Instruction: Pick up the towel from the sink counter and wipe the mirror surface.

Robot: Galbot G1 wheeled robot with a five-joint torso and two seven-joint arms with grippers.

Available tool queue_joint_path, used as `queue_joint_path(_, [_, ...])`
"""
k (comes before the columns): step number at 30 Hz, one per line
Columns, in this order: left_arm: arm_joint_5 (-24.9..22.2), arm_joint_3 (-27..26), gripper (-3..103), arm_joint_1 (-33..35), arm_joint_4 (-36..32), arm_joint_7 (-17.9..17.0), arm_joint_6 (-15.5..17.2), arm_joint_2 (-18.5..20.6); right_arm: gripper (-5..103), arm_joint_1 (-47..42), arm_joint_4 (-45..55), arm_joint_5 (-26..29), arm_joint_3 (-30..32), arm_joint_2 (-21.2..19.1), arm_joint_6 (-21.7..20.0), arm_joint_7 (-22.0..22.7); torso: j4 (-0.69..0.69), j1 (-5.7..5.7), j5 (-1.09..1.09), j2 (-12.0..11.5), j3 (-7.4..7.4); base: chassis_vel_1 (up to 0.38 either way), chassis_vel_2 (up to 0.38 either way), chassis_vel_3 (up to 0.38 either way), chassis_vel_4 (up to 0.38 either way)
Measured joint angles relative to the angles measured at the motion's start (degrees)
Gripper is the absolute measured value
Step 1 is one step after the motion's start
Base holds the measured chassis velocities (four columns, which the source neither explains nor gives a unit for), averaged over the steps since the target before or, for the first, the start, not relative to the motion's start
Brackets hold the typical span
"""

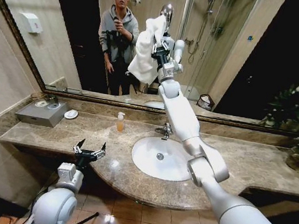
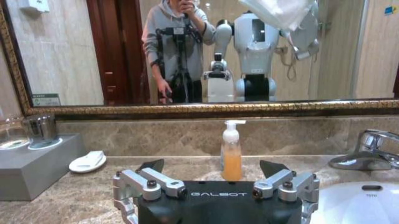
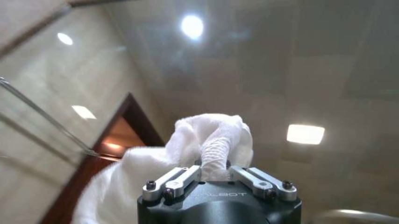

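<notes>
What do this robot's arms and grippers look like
Both arms are smooth, rounded light-grey tubes with bulbous joints. The left gripper and the right gripper each have a black body marked GALBOT in white, silver bolted metal linkages, and, on the left, black pointed fingertips.

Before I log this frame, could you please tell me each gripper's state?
Left gripper: open, empty, above the sink counter.
Right gripper: closed on the towel, raised at the mirror.

- The towel [image 1: 145,53], upper centre of the head view, is soft white cloth with a nubbly weave.
- The counter [image 1: 243,158] is glossy mottled brown stone.
- The basin [image 1: 149,156] is smooth, shiny white.
- The tap [image 2: 367,156] is bright chrome.
- The mirror [image 1: 247,48] has a dull bronze frame.
- The soap bottle [image 2: 231,151] is clear plastic.
</notes>
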Motion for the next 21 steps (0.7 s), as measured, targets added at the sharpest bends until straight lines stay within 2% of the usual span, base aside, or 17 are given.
queue_joint_path(3, [0.0,0.0,100,0.0,0.0,0.0,0.0,0.0,5,-0.91,2.54,-1.6,1.05,-0.01,-2.21,5.23,-0.01,0.0,0.0,0.0,0.0,0.0,0.0,0.0,0.0])
queue_joint_path(7, [0.0,0.0,100,0.0,0.0,0.0,0.0,0.0,5,-1.96,6.56,-1.52,1.94,-0.02,-3.87,8.76,-0.03,0.01,0.01,0.0,0.0,0.0,0.0,0.0,0.0])
queue_joint_path(17, [0.0,0.0,100,0.0,0.0,0.0,0.0,0.0,5,-4.45,14.52,-0.82,4.17,-0.12,-4.94,11.22,-0.01,0.0,0.0,0.0,0.0,0.0,0.0,0.0,0.0])
queue_joint_path(21, [0.0,0.0,100,0.0,0.0,0.0,0.0,0.0,5,-9.25,22.31,5.03,1.33,-4.99,-6.63,10.68,0.0,0.0,0.01,0.0,0.0,0.0,0.0,0.0,0.0])
